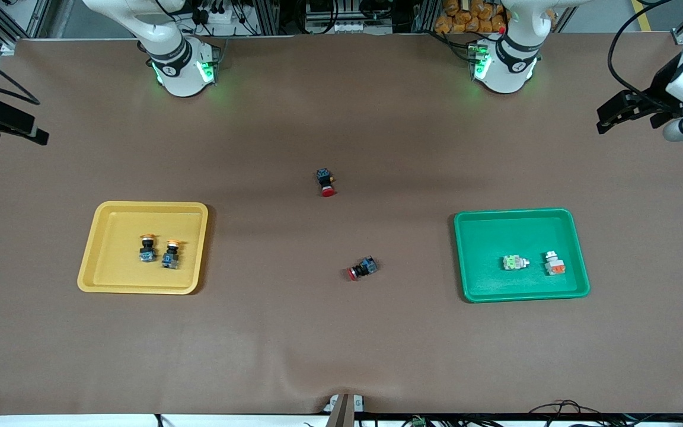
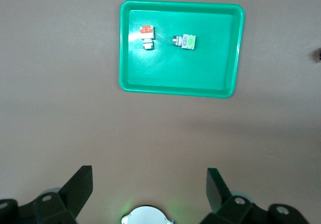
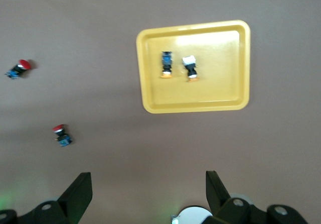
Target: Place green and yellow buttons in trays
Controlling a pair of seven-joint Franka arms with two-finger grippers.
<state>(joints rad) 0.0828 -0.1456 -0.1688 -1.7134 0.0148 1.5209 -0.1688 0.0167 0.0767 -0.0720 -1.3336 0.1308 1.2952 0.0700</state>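
Two yellow-capped buttons [image 1: 147, 248] [image 1: 171, 254] lie side by side in the yellow tray [image 1: 110, 261], and show again in the right wrist view [image 3: 166, 64] [image 3: 190, 67]. A pale button with a green face [image 1: 514, 262] [image 2: 188, 41] lies in the green tray [image 1: 484, 237] [image 2: 200, 68]. My left gripper [image 1: 605, 118] [image 2: 149, 176] hangs open and empty high over the left arm's end of the table. Over the right arm's end, my right gripper [image 1: 27, 130] [image 3: 149, 181] is likewise open and empty. Both arms are moving.
A pale block with an orange-red face [image 1: 554, 264] [image 2: 146, 33] lies beside the green-faced button in the green tray. Two red-capped black switches [image 1: 326, 182] [image 1: 363, 268] lie on the brown table between the trays, one farther from the camera than the other.
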